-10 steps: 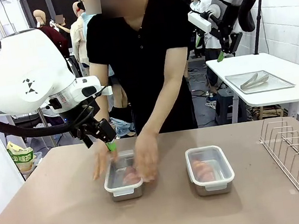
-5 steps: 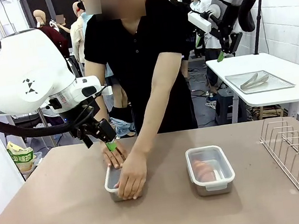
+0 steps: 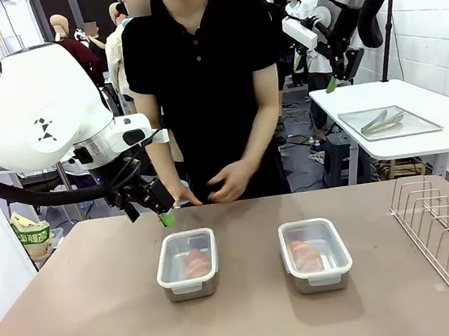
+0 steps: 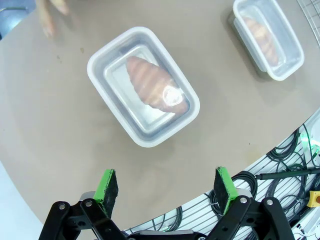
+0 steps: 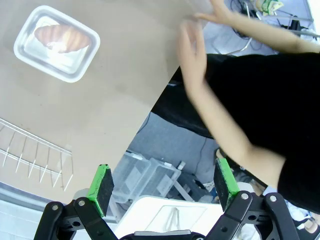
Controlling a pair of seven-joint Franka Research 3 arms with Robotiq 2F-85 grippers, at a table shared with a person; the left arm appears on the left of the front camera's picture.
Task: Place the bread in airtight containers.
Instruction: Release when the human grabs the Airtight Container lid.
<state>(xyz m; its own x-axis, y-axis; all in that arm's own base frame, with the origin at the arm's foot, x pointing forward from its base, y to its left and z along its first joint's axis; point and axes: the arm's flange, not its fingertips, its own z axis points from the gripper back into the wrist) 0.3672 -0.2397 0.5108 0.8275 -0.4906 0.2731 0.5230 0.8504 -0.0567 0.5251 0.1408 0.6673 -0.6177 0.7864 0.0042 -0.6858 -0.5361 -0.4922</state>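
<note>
Two airtight containers stand on the brown table, both with clear lids on. The left container holds one bread piece. In the right container lies the other bread piece. My left gripper hovers open just behind the left container, nothing between its fingers. My right gripper hangs open high at the back right, far above the table. The person's hands are held together at the far table edge, off the containers.
A wire rack stands at the table's right edge. On a white side table behind it lies a flat metal tray with tongs. A snack bag sits low at the left, off the table.
The person's hands pressed on the left container's lid, then lifted off and drew back to the far edge. Neither arm has moved.
</note>
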